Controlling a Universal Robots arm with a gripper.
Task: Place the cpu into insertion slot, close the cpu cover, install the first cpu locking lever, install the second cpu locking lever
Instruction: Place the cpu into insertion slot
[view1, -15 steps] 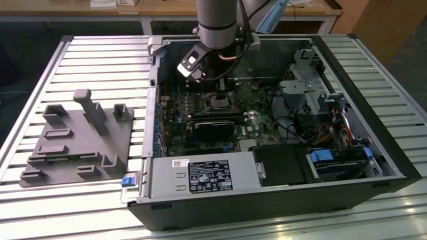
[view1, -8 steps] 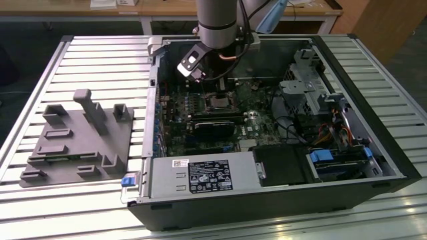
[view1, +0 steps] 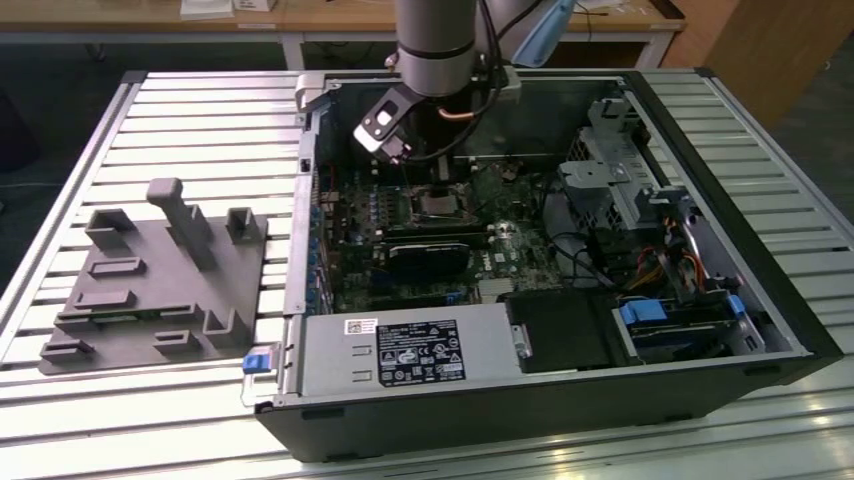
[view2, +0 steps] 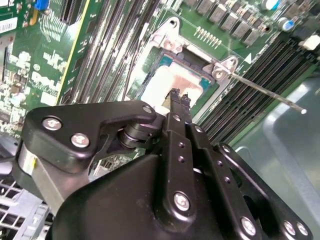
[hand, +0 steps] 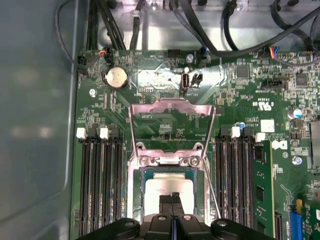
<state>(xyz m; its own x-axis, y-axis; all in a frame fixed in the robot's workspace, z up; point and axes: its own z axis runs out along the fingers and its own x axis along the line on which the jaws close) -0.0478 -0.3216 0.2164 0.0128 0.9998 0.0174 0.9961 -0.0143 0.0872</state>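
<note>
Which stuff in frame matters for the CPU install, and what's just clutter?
Job: cpu, in the insertion slot; cpu cover, open; locking lever; gripper, shut, over the cpu.
Lying about: grey fixture block; power supply; black fan card; coin cell.

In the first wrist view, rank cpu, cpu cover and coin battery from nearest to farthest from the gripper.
1. cpu, in the insertion slot at the gripper.
2. cpu cover, raised beyond the slot.
3. coin battery, farther along the board.

Slatted metal table (view1: 200, 110), wooden workbench (view1: 334, 18) behind, dark floor (view1: 160, 55).
</note>
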